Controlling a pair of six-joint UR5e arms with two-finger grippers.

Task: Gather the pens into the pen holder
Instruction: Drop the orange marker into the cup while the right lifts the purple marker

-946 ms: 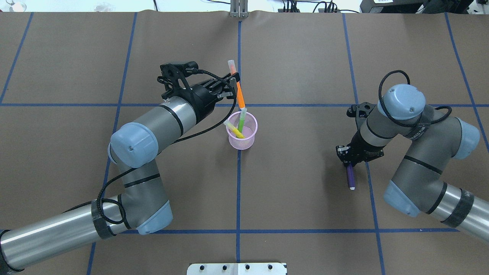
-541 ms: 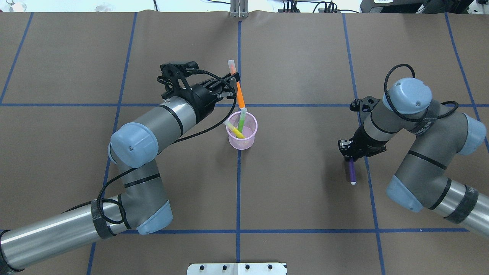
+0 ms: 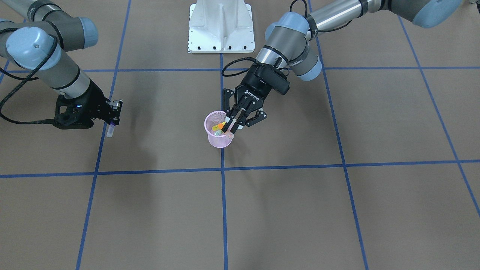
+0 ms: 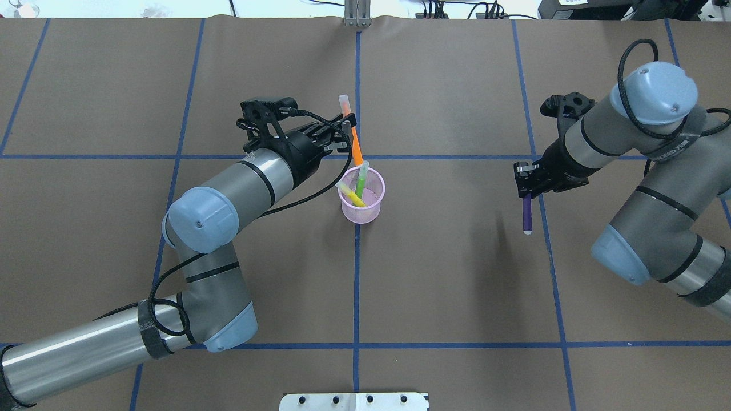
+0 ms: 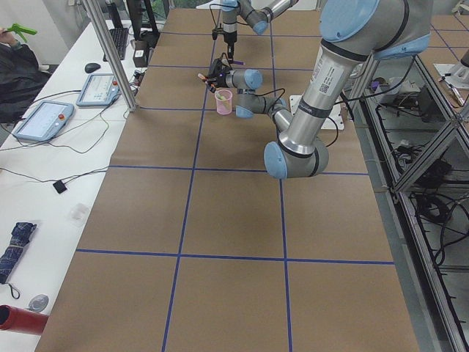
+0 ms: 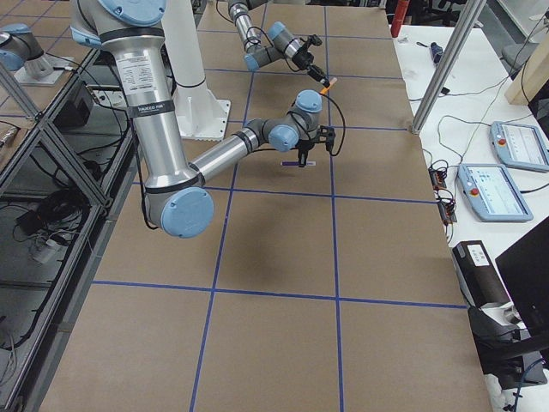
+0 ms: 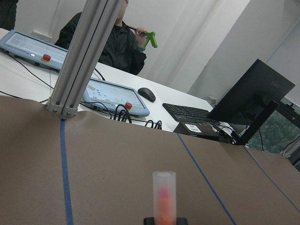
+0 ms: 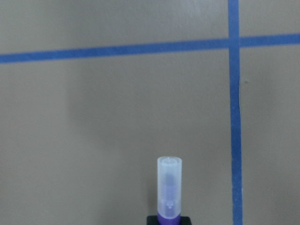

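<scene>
The pink mesh pen holder [image 4: 371, 206] [image 3: 212, 135] stands at the table's centre with a green pen [image 4: 361, 180] and a yellow pen [image 4: 350, 194] leaning in it. My left gripper [image 4: 349, 130] [image 3: 229, 129] is shut on the orange pen [image 4: 357, 144] [image 7: 164, 199], which is held tilted, with its lower end at the holder's far rim and its pale cap pointing up. Far to the right, my right gripper [image 4: 526, 188] [image 3: 112, 122] is shut on the purple pen [image 4: 526, 214] [image 8: 169, 192], which is held about level above the table.
Blue tape lines [image 4: 356, 285] cross the brown table cover. The robot's white base plate [image 3: 220, 26] sits at the near edge. Past the far edge are a desk with teach pendants [image 7: 117, 96], a keyboard, a monitor and a seated person [image 7: 117, 42].
My right arm has lifted the purple pen off the table and carried it toward the far side. My left gripper has shifted slightly with the orange pen.
</scene>
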